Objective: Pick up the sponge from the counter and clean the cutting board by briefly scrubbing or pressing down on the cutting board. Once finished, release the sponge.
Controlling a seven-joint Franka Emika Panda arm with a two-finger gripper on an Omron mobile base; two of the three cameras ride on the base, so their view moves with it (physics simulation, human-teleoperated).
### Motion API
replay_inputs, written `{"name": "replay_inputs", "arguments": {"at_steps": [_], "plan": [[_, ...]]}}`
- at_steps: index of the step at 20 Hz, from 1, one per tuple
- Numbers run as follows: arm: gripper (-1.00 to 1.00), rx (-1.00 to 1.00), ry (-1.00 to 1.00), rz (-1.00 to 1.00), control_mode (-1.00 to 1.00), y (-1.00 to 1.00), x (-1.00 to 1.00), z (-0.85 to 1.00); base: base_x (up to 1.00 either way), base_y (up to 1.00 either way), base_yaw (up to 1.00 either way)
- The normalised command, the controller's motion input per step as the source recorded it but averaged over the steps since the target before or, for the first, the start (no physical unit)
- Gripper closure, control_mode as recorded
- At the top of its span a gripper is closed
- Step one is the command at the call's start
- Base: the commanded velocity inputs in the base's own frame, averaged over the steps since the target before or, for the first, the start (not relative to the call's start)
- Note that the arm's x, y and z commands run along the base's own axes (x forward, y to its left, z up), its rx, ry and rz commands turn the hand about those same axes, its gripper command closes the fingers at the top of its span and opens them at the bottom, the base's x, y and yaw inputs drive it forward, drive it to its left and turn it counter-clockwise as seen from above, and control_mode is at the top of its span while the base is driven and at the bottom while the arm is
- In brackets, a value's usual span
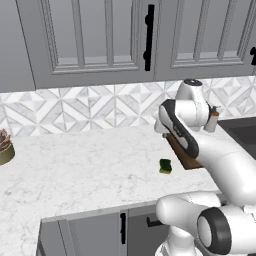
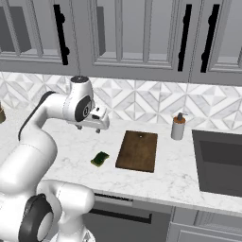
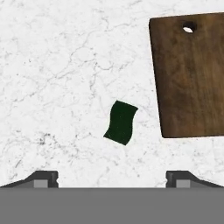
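Observation:
The sponge (image 3: 121, 122) lies dark green side up on the white marble counter (image 3: 57, 87), a short way left of the cutting board (image 3: 190, 74), apart from it. In the right base view the sponge (image 2: 99, 159) sits left of the dark brown cutting board (image 2: 137, 151). My gripper (image 2: 89, 128) hovers well above the counter (image 2: 156, 184), behind and slightly left of the sponge. Its fingertips (image 3: 43, 178) stand wide apart with nothing between them, so it is open. In the left base view the sponge (image 1: 165, 166) shows a yellow layer, and my arm hides most of the cutting board (image 1: 182, 156).
A soap dispenser (image 2: 178, 126) stands behind the board's right side, by the dark sink (image 2: 220, 163). A potted plant (image 1: 5, 147) sits at the counter's far left. Tiled backsplash (image 2: 142, 101) and upper cabinets (image 2: 123, 33) rise behind.

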Motion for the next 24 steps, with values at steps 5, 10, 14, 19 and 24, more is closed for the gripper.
{"name": "replay_inputs", "arguments": {"at_steps": [5,10,14,19,24], "plan": [[-1.00,0.02,0.01,0.00,-1.00,-0.18,0.05,-0.55,0.00,0.00,0.00],[-1.00,0.00,0.01,0.00,-1.00,-0.02,0.11,-0.58,0.00,0.00,0.00],[-1.00,0.00,0.00,0.00,-1.00,0.00,0.19,-0.56,0.00,0.00,0.00],[-1.00,0.00,0.00,0.00,-1.00,0.00,0.17,-0.46,0.00,0.00,0.00],[-1.00,0.00,0.00,0.00,-1.00,0.00,0.07,-0.42,0.00,0.00,0.00]]}}
